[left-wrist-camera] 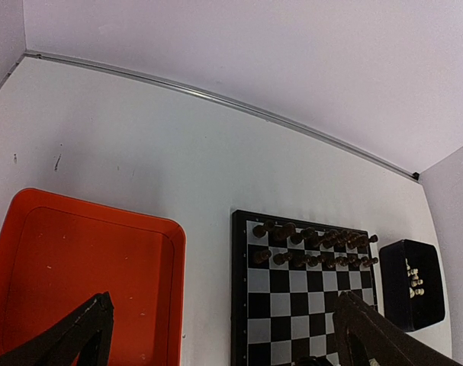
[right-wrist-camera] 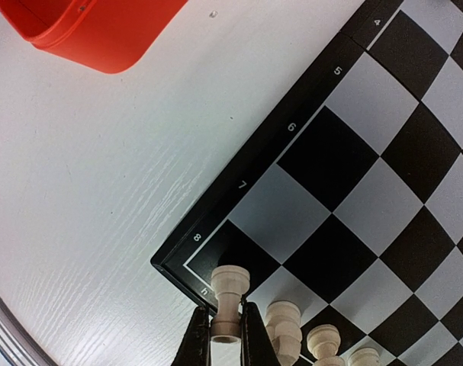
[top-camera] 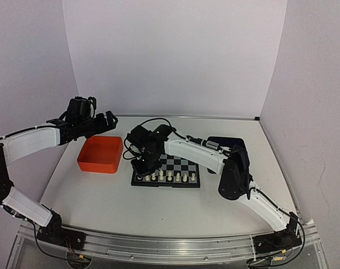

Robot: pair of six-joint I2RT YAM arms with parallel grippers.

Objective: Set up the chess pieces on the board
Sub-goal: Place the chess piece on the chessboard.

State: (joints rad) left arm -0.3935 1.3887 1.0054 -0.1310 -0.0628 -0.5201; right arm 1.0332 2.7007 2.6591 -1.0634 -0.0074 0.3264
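The right gripper [right-wrist-camera: 225, 339] has its jaws closed on one cream piece [right-wrist-camera: 229, 293] at the board's [right-wrist-camera: 353, 175] left near corner, and three more cream pieces [right-wrist-camera: 284, 324] stand beside it. Right of the board, the blue tray [left-wrist-camera: 429, 305] holds a few more. Left of the board, the left gripper [left-wrist-camera: 225, 305] hangs over the orange tray [left-wrist-camera: 86, 252] with its jaws wide open.

4–8 and h on board [right-wrist-camera: 265, 156] border

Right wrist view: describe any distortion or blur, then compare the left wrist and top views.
Right wrist view: the board looks bowed, lens distortion; the gripped chess piece is sharp. Left wrist view: the table's back rail curves likewise. Top view: soft, even light, no hard shadow by the orange tray.
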